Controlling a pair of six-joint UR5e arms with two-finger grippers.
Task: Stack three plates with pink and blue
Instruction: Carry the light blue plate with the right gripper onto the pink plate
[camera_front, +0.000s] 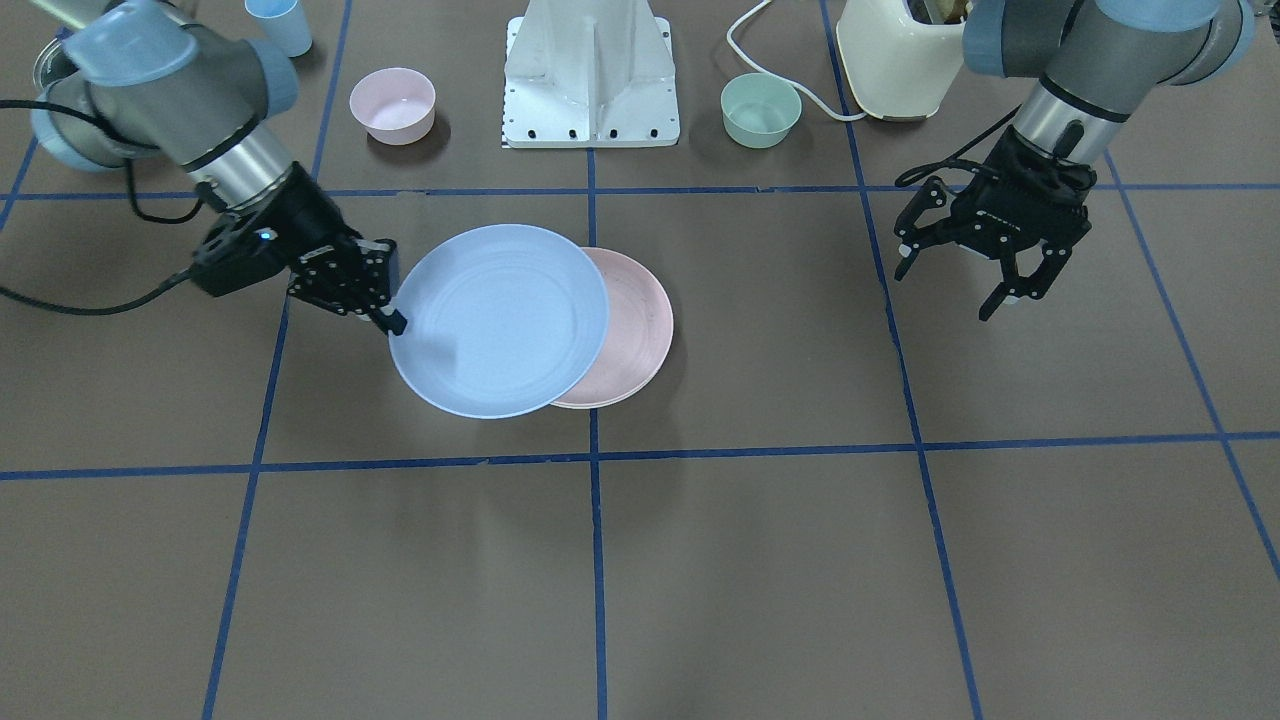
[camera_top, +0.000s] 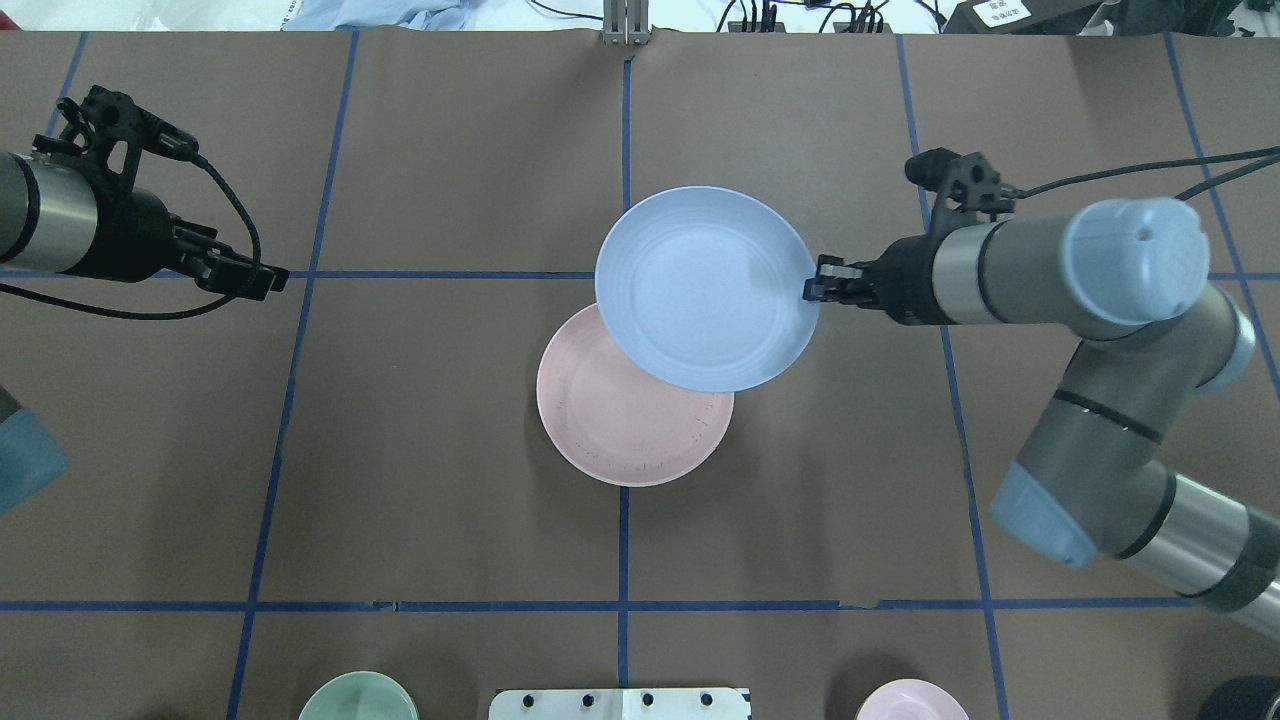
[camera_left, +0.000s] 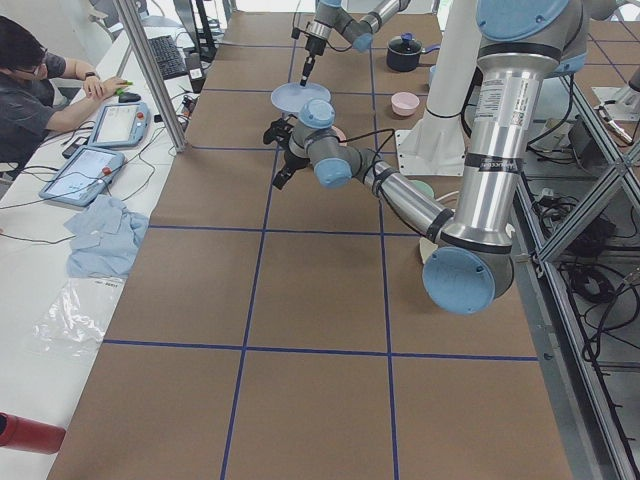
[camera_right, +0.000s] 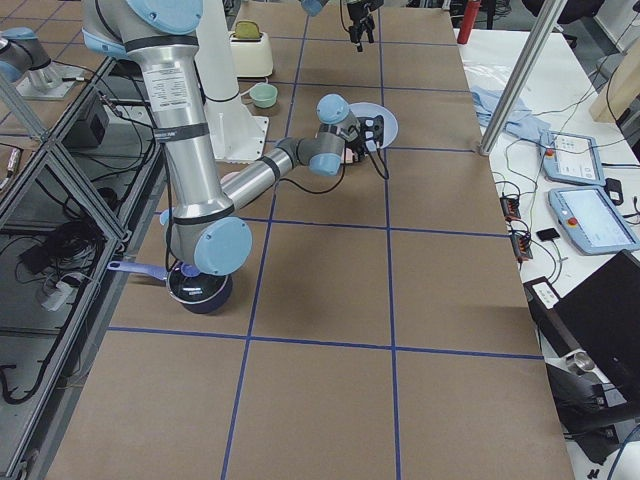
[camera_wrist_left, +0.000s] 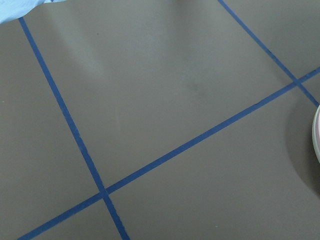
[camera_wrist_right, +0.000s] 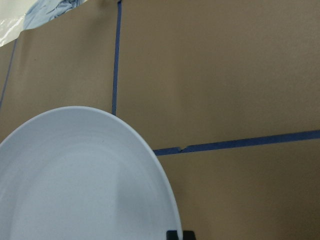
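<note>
The brown bench (camera_front: 760, 560) is taped off in blue squares. Near its middle the blue plate (camera_front: 500, 318) is held by its rim and covers part of the pink plate (camera_front: 635, 335), which lies flat on the bench. The right end effector (camera_front: 385, 315) is clamped on the blue plate's edge. The left end effector (camera_front: 945, 290) hangs well apart to the side, fingers spread, holding nothing.

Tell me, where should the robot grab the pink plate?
Pinch the pink plate by its thin, uncovered rim, coming in low from the left tool's side. It lies flat, and the blue plate, held by the right tool, covers its other edge.
</note>
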